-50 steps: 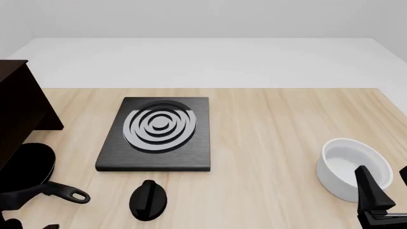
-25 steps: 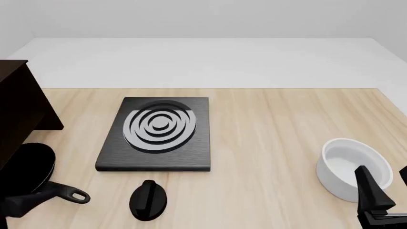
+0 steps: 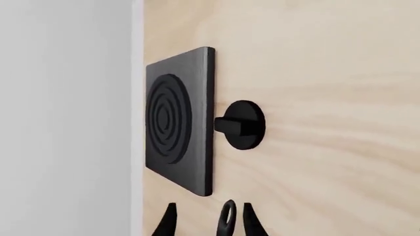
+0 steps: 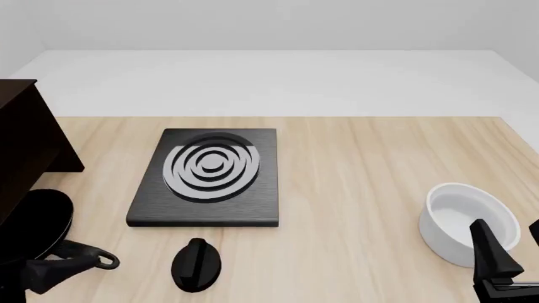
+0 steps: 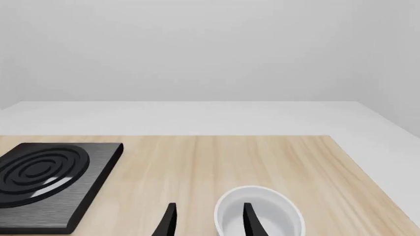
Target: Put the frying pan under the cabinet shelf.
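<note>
Frying pan at the worktop's near-left corner, beside the cabinet shelf.
I see my left gripper with fingers apart around the pan's handle loop; my right gripper rests spread, holding nothing.

My left gripper sits low at the near-left corner, its fingers apart with a gap between them. My right gripper hangs at the near-right edge, level and facing forward, fingers spread, gripping nothing.
</note>
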### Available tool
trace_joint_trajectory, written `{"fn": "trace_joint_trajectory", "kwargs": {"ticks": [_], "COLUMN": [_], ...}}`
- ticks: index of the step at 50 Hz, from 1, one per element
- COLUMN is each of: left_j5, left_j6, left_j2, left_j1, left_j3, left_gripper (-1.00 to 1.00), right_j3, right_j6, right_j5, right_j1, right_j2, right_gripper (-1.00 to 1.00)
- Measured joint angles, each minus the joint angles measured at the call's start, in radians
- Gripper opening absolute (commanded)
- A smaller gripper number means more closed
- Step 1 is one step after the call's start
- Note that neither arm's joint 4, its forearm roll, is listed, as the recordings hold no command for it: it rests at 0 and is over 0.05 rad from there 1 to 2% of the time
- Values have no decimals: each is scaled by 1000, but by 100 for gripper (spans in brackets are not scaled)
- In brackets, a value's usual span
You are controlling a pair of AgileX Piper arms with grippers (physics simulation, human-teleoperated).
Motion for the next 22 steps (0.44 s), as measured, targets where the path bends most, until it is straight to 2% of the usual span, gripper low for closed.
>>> {"fn": "trace_joint_trajectory", "kwargs": {"ticks": [22], "left_j5": [-60], "left_j6": [-45], "left_j2": [53], "left_j1": [-123], "left_j3": [20], "left_gripper": [100], "right_j3": [0], "right_j6": [0], "right_j5": [0], "right_j1": [0], "right_j2": [0], "right_gripper": [100]}}
